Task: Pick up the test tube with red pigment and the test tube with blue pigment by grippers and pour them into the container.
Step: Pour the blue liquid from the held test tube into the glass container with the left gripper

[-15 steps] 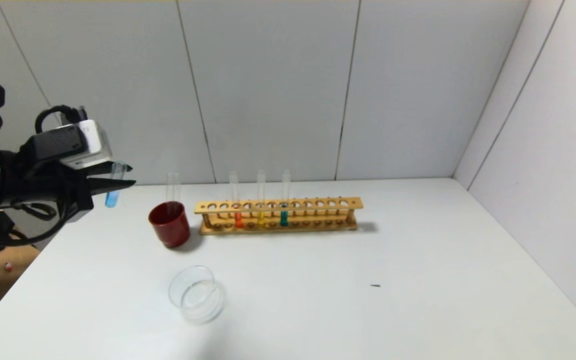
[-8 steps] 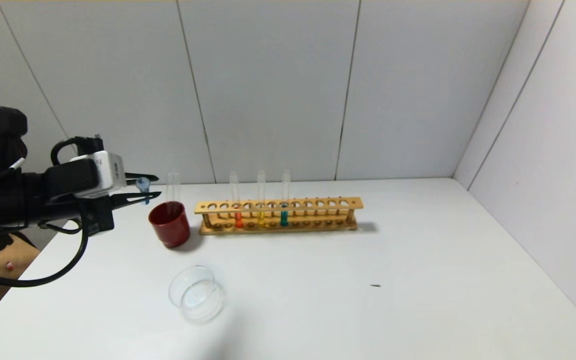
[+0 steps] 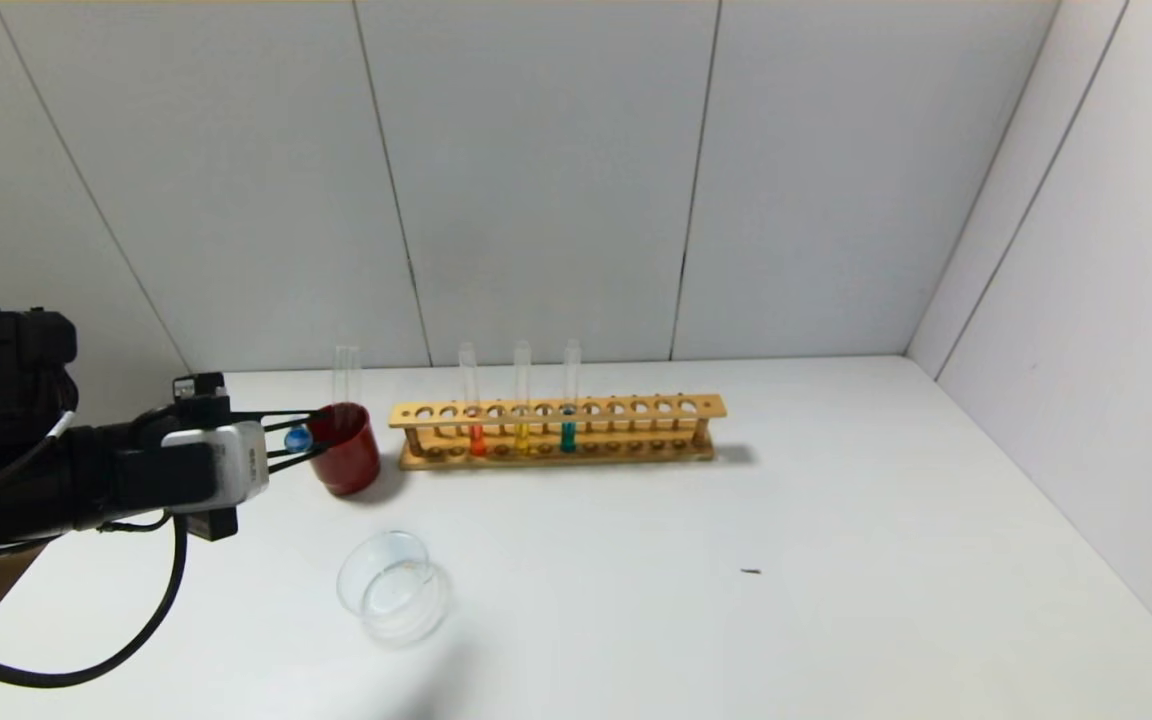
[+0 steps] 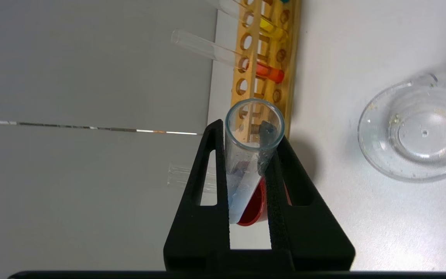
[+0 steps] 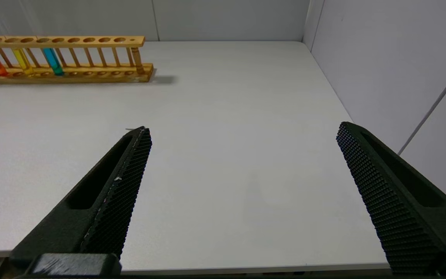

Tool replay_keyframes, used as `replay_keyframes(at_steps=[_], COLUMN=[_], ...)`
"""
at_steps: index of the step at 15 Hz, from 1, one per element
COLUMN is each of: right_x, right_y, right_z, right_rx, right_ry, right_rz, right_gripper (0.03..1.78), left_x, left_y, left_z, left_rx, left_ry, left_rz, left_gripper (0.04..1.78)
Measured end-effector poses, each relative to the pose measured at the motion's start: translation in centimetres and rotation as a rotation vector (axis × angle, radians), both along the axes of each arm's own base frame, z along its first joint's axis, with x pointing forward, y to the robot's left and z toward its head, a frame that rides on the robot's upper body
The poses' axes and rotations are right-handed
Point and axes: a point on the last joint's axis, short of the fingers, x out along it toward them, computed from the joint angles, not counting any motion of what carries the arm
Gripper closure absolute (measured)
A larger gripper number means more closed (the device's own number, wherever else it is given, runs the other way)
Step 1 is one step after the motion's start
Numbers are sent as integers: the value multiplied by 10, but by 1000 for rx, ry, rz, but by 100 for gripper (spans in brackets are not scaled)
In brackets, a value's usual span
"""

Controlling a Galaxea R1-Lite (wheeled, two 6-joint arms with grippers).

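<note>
Blue tube: test tube with blue pigment point(image 3: 297, 438) held clear of the desk point(image 3: 836, 520), lying near level beside the red cup point(image 3: 346, 450); mouth faces the wrist camera point(image 4: 254, 120).
Left gripper point(image 3: 308, 438): fingers clamped on the tube.
Container point(image 3: 391, 587): clear dish, nearer the robot than the cup.
Red tube: test tube with red pigment point(image 3: 476, 432) upright in wooden rack point(image 3: 636, 425), beside yellow and teal tubes.
Right gripper point(image 5: 242, 182): fingers wide apart, holding nothing, above bare desk.
</note>
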Motion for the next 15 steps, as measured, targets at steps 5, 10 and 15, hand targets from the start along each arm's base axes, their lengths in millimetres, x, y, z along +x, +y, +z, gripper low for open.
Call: replay_keyframes(at_steps=[5, 10, 15], right_x=[0, 0, 0], right_y=[0, 0, 0], right_z=[0, 0, 0], right_rx=[0, 0, 0], right_ry=[0, 0, 0], right_rz=[0, 0, 0], right_gripper=[6, 6, 6], left_x=[-12, -16, -7], left_y=[1, 1, 1], left_z=[-14, -25, -36], left_rx=[110, 224, 312], left_ry=[-40, -85, -116], left_rz=[-47, -109, -163], left_gripper=[150, 150, 150])
